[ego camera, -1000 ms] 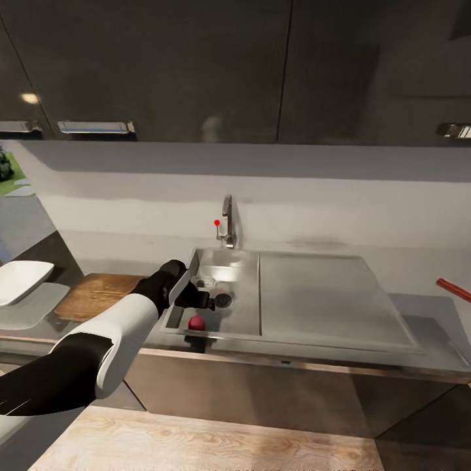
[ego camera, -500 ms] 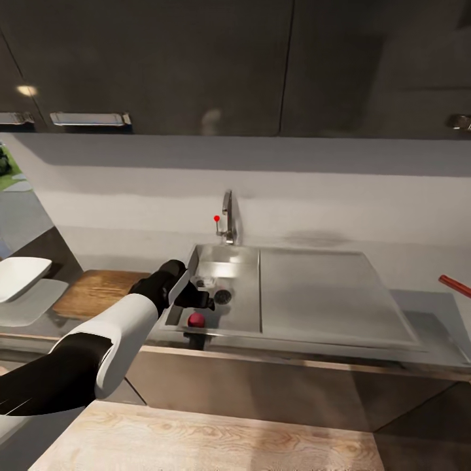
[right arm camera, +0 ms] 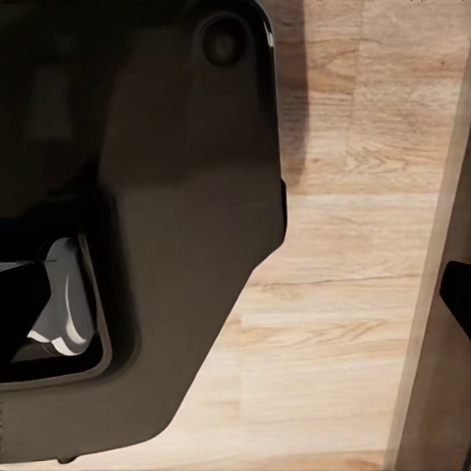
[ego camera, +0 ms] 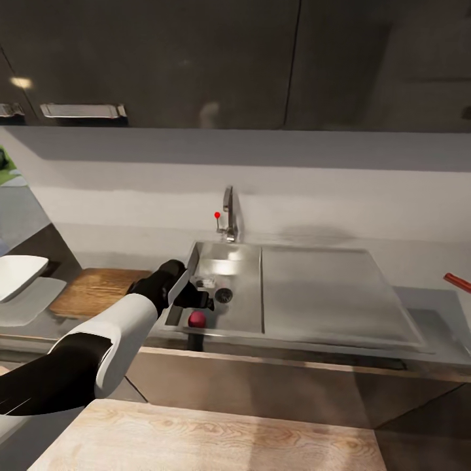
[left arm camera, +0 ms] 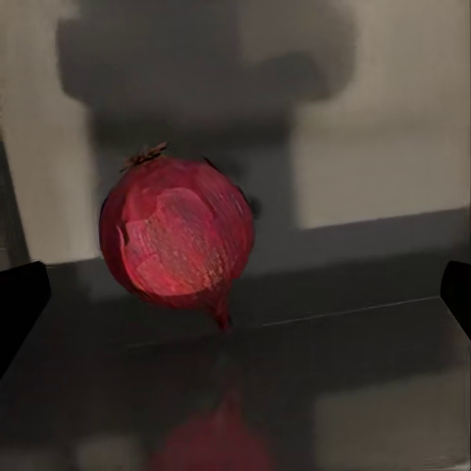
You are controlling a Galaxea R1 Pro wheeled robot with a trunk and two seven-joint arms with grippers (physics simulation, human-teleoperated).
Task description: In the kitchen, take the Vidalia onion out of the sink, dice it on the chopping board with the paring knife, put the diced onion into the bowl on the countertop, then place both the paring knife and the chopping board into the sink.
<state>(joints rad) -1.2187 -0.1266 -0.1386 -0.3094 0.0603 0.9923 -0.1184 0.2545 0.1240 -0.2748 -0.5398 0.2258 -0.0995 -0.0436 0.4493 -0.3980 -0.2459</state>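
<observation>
Left wrist view: onion (left arm camera: 177,234), dark red, sits on grey floor of sink (left arm camera: 324,392), between my two dark fingertips (left arm camera: 20,304), which stand wide apart, nothing touching it. Head view: onion (ego camera: 197,318) at near corner of sink (ego camera: 243,314), left pincer (ego camera: 196,300) released, just above it. Drain (ego camera: 224,295) beside pincer, tap (ego camera: 228,219) behind. Board (ego camera: 98,292) on table (ego camera: 432,324) left of sink, white bowl (ego camera: 18,275) further left. Right pincer: cannot tell state; right wrist view gives wood floor (right arm camera: 343,294).
</observation>
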